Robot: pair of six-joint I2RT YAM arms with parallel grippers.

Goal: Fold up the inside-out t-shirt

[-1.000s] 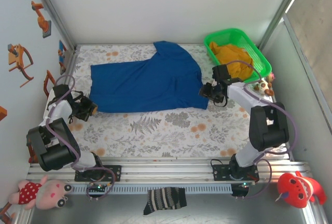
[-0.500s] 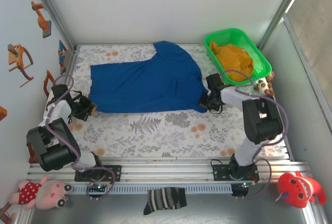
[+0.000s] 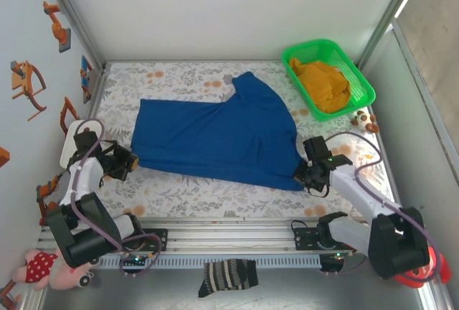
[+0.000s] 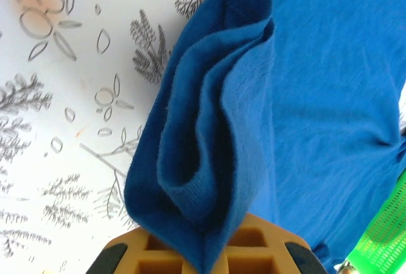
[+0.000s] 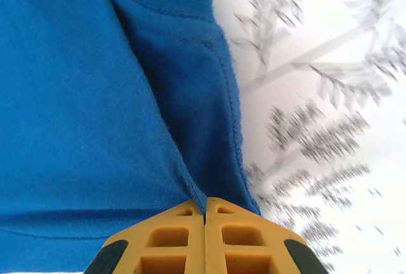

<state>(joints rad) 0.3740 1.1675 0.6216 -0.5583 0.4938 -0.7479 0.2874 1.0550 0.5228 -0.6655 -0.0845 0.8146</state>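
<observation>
The royal-blue inside-out t-shirt [image 3: 215, 138] lies spread across the middle of the floral table, slanting down to the right. My left gripper [image 3: 131, 161] is shut on its left edge, where the cloth bunches into thick folds [image 4: 203, 160] over the yellow pads. My right gripper [image 3: 301, 176] is shut on the shirt's lower right corner; a hemmed fold [image 5: 190, 128] runs down into the closed yellow pads [image 5: 204, 214]. A small grey patch [image 3: 228, 79] shows at the shirt's far tip.
A green basket [image 3: 361, 79] holding a mustard-yellow garment [image 3: 324, 86] stands at the back right. Small brown toys [image 3: 364, 121] lie on the table [image 3: 215, 195] near the right wall. A striped sock [image 3: 228, 277] hangs off the front rail, and plush toys sit at both front corners.
The right gripper closed on the shirt's right corner and pulled it toward the near edge. The whole shirt shifted right and nearer. The left gripper moved slightly nearer with its edge.
</observation>
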